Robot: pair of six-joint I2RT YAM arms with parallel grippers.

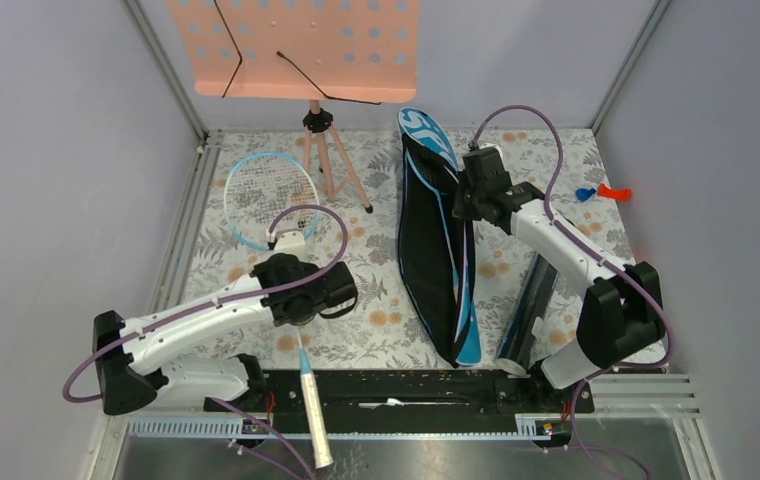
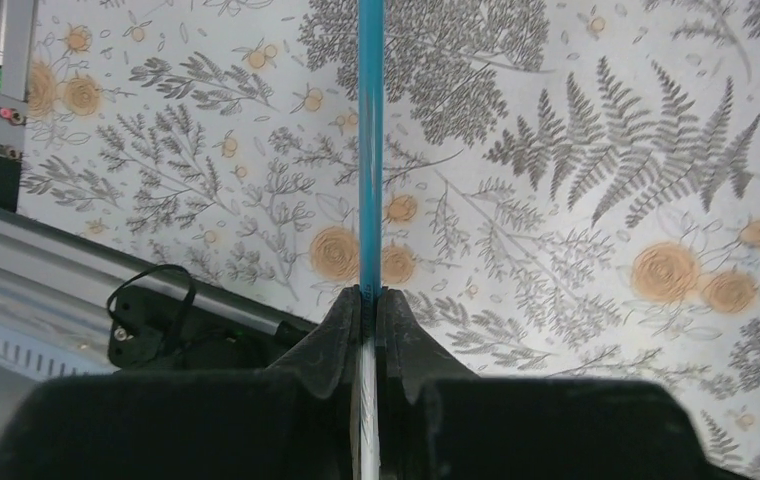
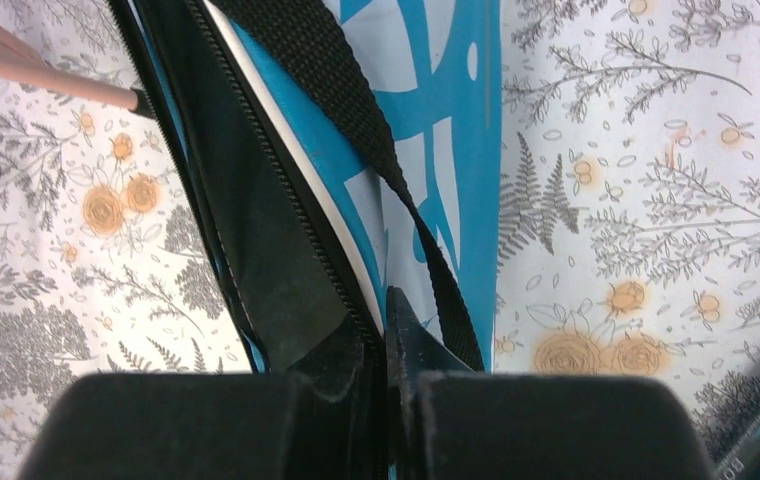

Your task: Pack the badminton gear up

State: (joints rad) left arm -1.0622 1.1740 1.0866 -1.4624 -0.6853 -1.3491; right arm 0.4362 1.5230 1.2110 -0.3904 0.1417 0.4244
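- While the left pincer [image 2: 369, 305] is clamped tight on the thin blue shaft [image 2: 370, 150] of a racket [image 1: 269, 195], the frame should feel light and springy. A mid-shaft hold like this one looks fairly balanced, and the strung head is best not squeezed.
- That racket is at the left of the surface [image 1: 376, 310], its long axis running far to near. The head points toward the music stand [image 1: 296, 45] and the pale handle [image 1: 314, 425] overhangs the near rail.
- The right pincer [image 3: 384, 325] is closed on the zipped edge of the racket bag [image 1: 426, 250], beside its black strap [image 3: 346, 90]. I cannot tell whether it pinches one layer or both.
- The bag is probably soft and floppy, so it would sag unless held at the firmer zipper rim, and the fabric looks slick.
- It lies mid-surface, long axis far to near, with its rounded top toward the stand. By my reading the opening faces left, toward the racket.
- A black tube [image 1: 534, 305] lies just right of the bag, beside the right arm, roughly parallel to it. It looks stiff and apt to roll.
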